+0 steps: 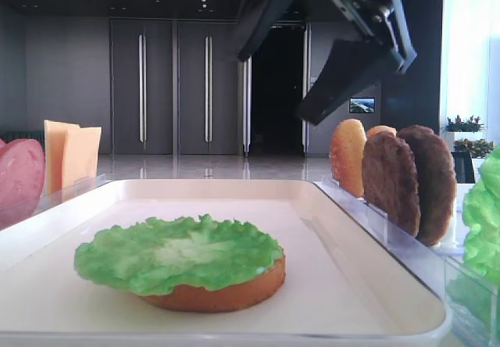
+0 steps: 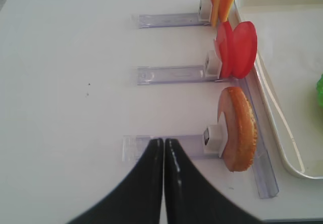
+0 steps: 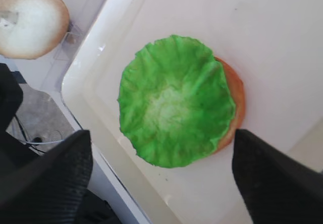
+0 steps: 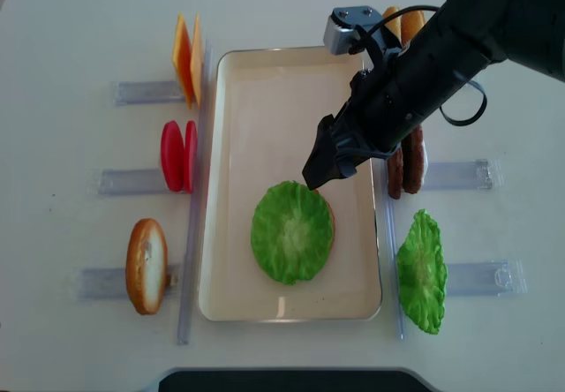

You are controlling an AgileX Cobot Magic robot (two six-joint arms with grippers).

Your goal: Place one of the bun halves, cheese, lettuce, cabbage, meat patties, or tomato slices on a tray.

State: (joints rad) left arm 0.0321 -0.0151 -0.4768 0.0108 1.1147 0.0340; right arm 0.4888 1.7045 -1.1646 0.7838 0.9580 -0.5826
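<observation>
The cream-white tray (image 4: pixel 265 83) is seen lying lengthwise at the middle of the white bench (image 4: pixel 71 39), its low raised rim running close beside the clear plastic racks (image 4: pixel 132 92) on either long side. The upper half of the tray floor is left bare; the lower half is taken up by a bun half (image 1: pixel 226 292) lying flat, with the lettuce (image 4: pixel 292 231) spread over it. The leaf overhangs the bun on most sides, and only a crescent of golden crust is shown at one edge. Bare tray floor is left all round the stack, which touches no rim.

The right gripper (image 4: pixel 320 164) is held above the tray, just up and to the right of the lettuce, with its two dark fingers (image 3: pixel 50 173) spread wide apart and nothing between them; the leaf is released and lies free. The left gripper (image 2: pixel 164 148) is seen over open bench outside the left racks, its fingers pressed together on nothing.

On the left racks are stood, on edge, two cheese slices (image 4: pixel 185 52), two tomato slices (image 4: pixel 178 155) and another bun half (image 4: pixel 146 265). On the right racks are stood meat patties (image 4: pixel 404 169), partly hidden by the arm, more buns (image 1: pixel 348 156) behind them, and a second lettuce leaf (image 4: pixel 421 271).
</observation>
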